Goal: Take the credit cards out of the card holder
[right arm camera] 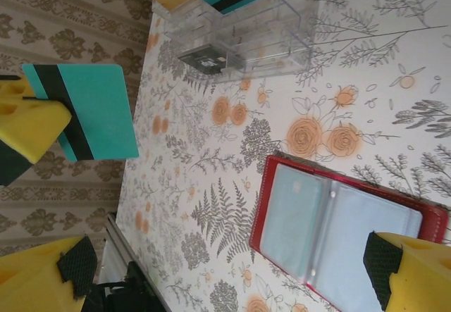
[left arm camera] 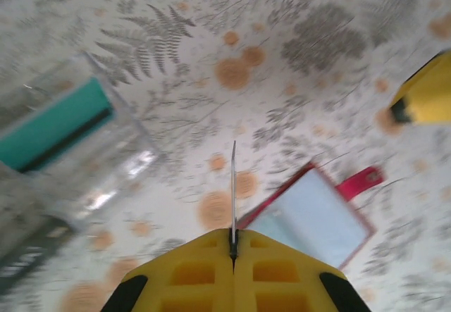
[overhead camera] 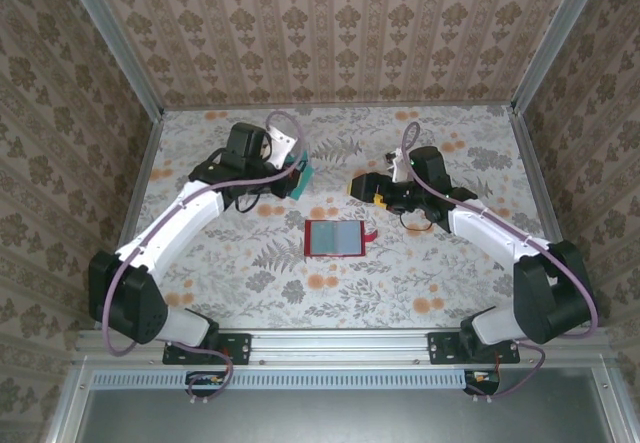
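The card holder (overhead camera: 335,238) lies open and flat mid-table, red-edged with a grey-blue inside (right arm camera: 338,227) and a red tab (left arm camera: 359,182). My left gripper (overhead camera: 295,175) is shut on a teal credit card with a dark stripe (right arm camera: 84,111), held above the table left of the holder. In the left wrist view that card shows edge-on (left arm camera: 233,185) between my closed fingers (left arm camera: 233,238). My right gripper (right arm camera: 225,277) stands open just beyond the holder with nothing between its fingers. One fingertip (right arm camera: 412,270) hides a corner of the holder.
A clear plastic tray (right arm camera: 246,37) stands beyond the holder, with a teal card (left arm camera: 53,125) leaning in it and a dark card (right arm camera: 208,60) lying low in it. Patterned walls close the table on three sides. The right finger (left arm camera: 426,94) shows near the left gripper.
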Controlling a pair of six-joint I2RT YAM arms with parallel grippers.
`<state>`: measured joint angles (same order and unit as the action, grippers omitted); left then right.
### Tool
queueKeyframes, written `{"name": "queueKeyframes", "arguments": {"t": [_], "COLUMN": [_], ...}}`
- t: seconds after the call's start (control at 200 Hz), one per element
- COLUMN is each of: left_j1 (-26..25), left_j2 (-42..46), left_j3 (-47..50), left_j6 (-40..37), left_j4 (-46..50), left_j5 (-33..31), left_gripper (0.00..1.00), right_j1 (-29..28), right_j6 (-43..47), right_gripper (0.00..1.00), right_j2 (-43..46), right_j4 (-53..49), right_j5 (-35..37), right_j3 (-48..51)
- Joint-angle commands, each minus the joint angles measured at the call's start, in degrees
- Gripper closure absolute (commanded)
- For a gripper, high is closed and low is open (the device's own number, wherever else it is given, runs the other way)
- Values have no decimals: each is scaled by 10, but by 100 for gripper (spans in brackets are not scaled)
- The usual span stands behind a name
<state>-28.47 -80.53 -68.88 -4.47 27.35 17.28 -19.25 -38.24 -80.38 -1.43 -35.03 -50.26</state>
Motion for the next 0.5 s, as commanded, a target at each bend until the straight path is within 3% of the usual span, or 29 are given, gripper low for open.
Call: {"name": "queueKeyframes", "arguments": {"t": [0.0, 0.315, 0.495], "left_j1": [-3, -13, -16], "left_j2": [26, -54, -103], "left_j3": [11, -35, -60], "left_j6": [-221, -472, -536], "left_j4": [8, -12, -52], "left_j5": [-94, -233, -251], "left_gripper": [100, 100, 100], "right_j1": [7, 15, 19], "right_j6": [16, 11, 11], "right_gripper": [0, 0, 0], "right_j2": [29, 41, 47], "right_j4": [-20, -24, -32], "right_j5": [15, 13, 14], "right_j3": [-9, -6, -7]}}
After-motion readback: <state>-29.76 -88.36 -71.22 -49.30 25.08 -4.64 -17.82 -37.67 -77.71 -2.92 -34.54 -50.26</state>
